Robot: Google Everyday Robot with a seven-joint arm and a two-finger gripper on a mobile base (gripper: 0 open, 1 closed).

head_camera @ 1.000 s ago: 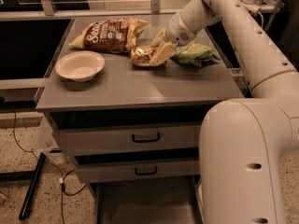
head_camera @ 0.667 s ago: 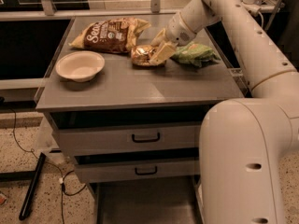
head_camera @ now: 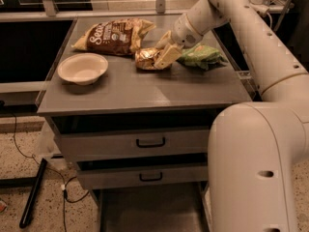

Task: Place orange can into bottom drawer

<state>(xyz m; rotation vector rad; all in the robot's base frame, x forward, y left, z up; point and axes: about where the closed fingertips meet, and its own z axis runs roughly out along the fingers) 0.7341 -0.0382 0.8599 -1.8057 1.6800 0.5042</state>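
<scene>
Hand is pressing on the right end of the orange can, which is lying on the surface, long axis running left-right. Whether the hand is clamping it cannot be told. Bottom drawer is standing open directly below the front edge.

My gripper, in the upper middle of the frame, is covering the right side of the small crumpled gold-and-brown foil packet. My wrist is hiding the left end of the crinkled green bag. At lower right, my bulky white arm link is blocking the right part of the wide grey bottom drawer, whose front the frame's lower edge is cutting off. The small print on the large brown-and-yellow chip bag is blurring beyond reading.
</scene>
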